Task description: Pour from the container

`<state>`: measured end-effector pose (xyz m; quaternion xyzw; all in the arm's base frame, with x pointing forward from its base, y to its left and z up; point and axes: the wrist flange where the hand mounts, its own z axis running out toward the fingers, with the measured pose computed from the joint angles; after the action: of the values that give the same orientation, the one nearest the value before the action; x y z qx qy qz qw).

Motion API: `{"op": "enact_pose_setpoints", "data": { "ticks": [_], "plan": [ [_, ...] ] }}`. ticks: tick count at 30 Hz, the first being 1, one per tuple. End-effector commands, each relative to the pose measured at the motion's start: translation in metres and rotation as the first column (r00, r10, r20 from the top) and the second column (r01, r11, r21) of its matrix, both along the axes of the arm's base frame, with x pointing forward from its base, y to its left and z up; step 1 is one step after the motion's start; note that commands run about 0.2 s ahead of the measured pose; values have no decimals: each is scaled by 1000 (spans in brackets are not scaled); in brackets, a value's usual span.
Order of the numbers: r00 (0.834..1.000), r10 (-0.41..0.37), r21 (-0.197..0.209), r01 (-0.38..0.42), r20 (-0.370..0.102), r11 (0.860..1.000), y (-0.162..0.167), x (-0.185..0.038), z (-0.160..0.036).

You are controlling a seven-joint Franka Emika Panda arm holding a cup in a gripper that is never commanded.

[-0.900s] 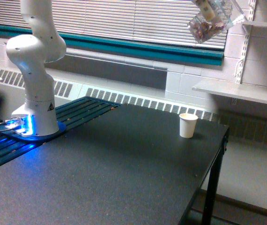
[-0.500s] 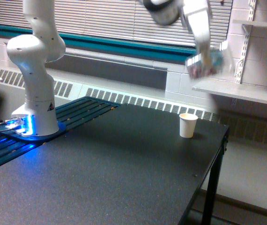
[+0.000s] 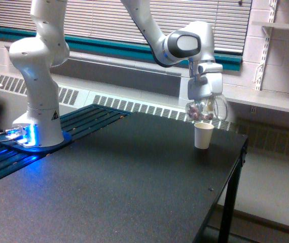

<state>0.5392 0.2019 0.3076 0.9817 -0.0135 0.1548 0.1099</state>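
We record dim, even indoor light with a cool cast. A blue glow at the robot base (image 3: 33, 135) spills over the slatted surface on the left. The black table (image 3: 134, 187) shows grain and noise. Edges throughout are soft; shadows are faint.

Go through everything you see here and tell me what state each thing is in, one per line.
Pincer: shut on the clear cup, pointing sideways.
Clear cup: held just above the paper cup, tipped, brownish-pink bits inside, nothing seen pouring.
Paper cup: upright on the table, open top, contents not visible.
Table: dark top, bearing the paper cup.
Base light: glowing blue.
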Motion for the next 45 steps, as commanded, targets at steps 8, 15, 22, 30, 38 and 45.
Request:
{"op": "enact_pose_setpoints", "data": {
  "ticks": [8,15,22,30,38,45],
  "plan": [
    [990,54,-31,-50,131,998,35,-12,33],
    [989,76,-45,-71,126,996,42,-29,23],
    [989,99,-72,-92,112,993,41,-52,7],
    [989,100,-97,-90,108,991,36,-71,-3],
    [990,107,-120,-96,91,988,31,-89,-14],
    [990,130,-134,-122,59,984,35,-104,-27]
  ]
}}
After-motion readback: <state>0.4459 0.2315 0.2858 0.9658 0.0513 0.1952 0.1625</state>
